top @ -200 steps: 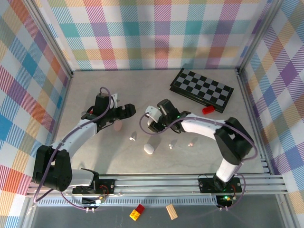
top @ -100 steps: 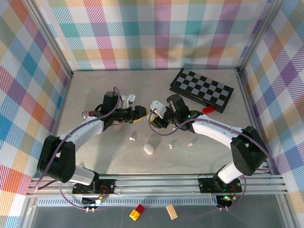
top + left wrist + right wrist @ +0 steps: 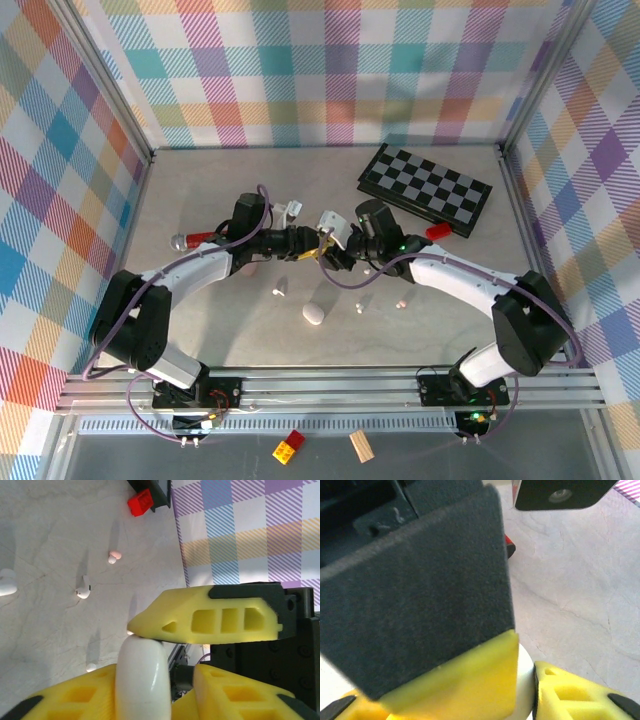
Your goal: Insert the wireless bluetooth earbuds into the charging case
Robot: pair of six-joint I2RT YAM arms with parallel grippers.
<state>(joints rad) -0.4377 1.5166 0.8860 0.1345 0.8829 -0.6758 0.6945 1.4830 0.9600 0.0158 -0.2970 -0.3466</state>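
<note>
Left hand (image 3: 306, 247) and right hand (image 3: 332, 254) are tip to tip above mid tabletop (image 3: 200, 330). White charging case (image 3: 142, 680) pinched between left hand's yellow fingers, right hand clamped on same case (proper two-way squeeze). Earbuds (image 3: 280, 290) lie loose on tabletop below, near second white case (image 3: 313, 314).

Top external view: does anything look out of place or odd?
Yes. A red-and-yellow block and a small wooden block lie off the grey table, beyond the near rail. On it, a tiny white plastic earbud and a pale pink earbud lie loose.
</note>
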